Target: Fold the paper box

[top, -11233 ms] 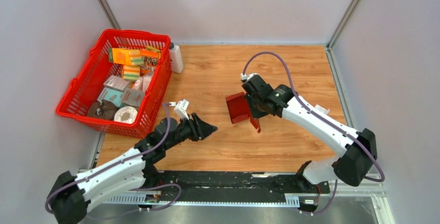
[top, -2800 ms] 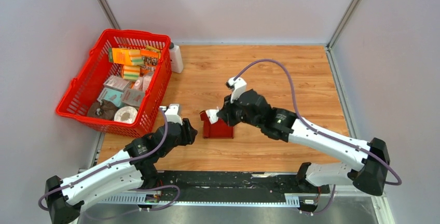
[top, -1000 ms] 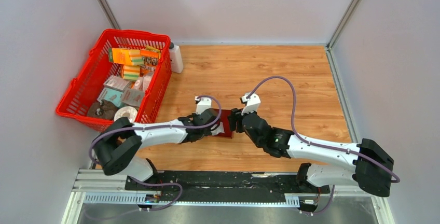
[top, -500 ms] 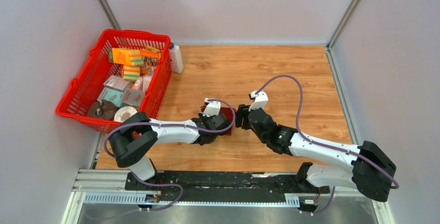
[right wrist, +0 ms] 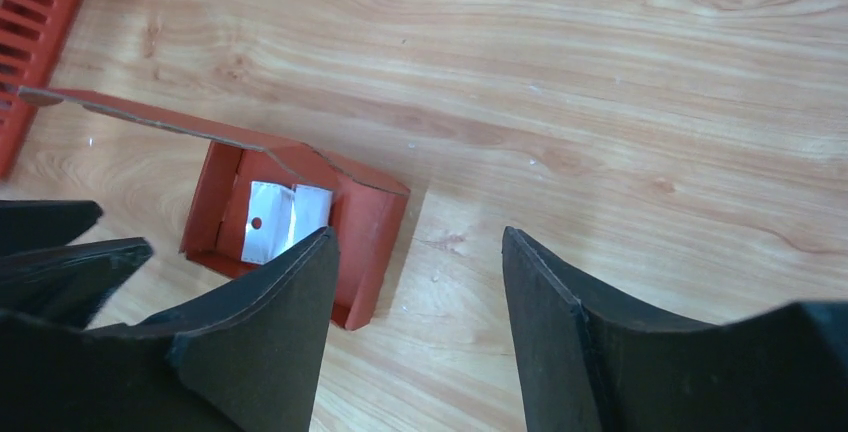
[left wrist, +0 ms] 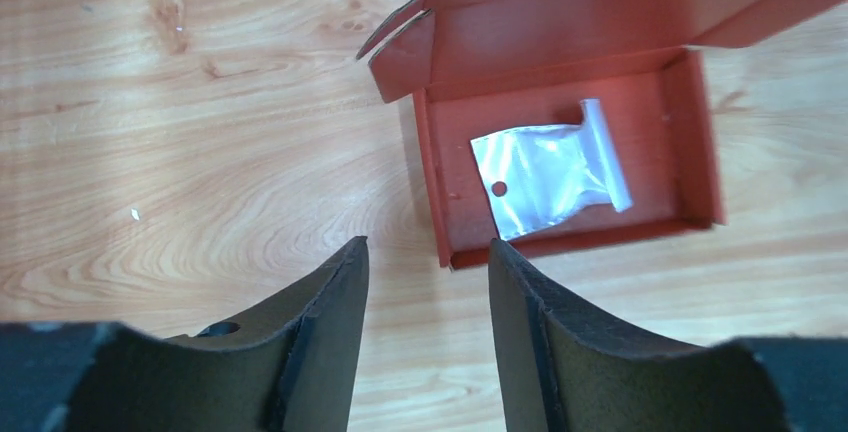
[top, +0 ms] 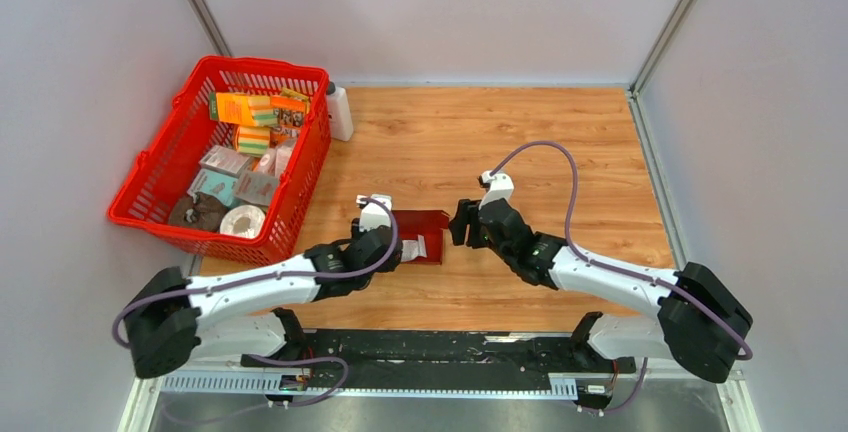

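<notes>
Paper box (top: pixel 425 235) could have skidded across the worktop (top: pixel 560 152) or buckled a thin wall, I judge, had you pressed its raised lid flap (left wrist: pixel 600 7) from one side only. The small plastic bag (left wrist: pixel 550 177) inside might also have snagged the tuck. The box sat between your pincers, with the left pincer (left wrist: pixel 428 252) at its 9 o'clock and the right pincer (right wrist: pixel 417 237) at its 3 o'clock. Both were spread, empty and just beside it.
</notes>
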### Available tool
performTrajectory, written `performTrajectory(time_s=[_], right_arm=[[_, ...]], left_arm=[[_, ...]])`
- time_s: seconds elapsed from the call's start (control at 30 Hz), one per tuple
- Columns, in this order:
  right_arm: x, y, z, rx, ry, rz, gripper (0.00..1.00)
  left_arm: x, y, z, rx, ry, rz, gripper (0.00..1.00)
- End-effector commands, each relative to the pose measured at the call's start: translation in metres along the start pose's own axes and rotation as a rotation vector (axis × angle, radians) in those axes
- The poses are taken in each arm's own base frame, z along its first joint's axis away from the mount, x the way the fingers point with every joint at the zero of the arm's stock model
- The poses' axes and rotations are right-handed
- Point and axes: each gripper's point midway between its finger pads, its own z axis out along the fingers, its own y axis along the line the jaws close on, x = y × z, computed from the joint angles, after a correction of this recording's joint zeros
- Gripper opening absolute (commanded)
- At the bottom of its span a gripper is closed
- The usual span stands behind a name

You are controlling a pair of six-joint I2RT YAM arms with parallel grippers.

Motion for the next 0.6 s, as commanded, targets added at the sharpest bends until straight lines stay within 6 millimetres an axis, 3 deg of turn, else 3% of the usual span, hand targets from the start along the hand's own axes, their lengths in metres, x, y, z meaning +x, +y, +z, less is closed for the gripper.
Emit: performTrajectory(time_s=[0.0,0.1,0.27,0.5,0.57], right_arm=[[-0.015,0.026,0.003,-0.073,0.021,-0.016,0.65],[-0.015,0.030,0.006,-0.080,0.038,-0.046,0.66],[-0.006,0.026,0.013,-0.060,0.084,-0.145,0.66],[-0.004,0.032,0.024,-0.083,0.104,-0.232,0.62],[-0.007,0.035,0.025,-0.088,0.099,-0.240,0.60]], left_arm=[[-0.014,0.003,-0.023,0.110,-0.064,-0.004,0.55],[-0.018,0.013,-0.031,0.161,-0.087,-0.007,0.54],[-0.043,0.035,-0.031,0.142,-0.163,-0.032,0.56],[-0.074,0.020,-0.015,0.212,-0.214,0.047,0.64],[-0.074,0.016,-0.007,0.217,-0.194,0.100,0.64]])
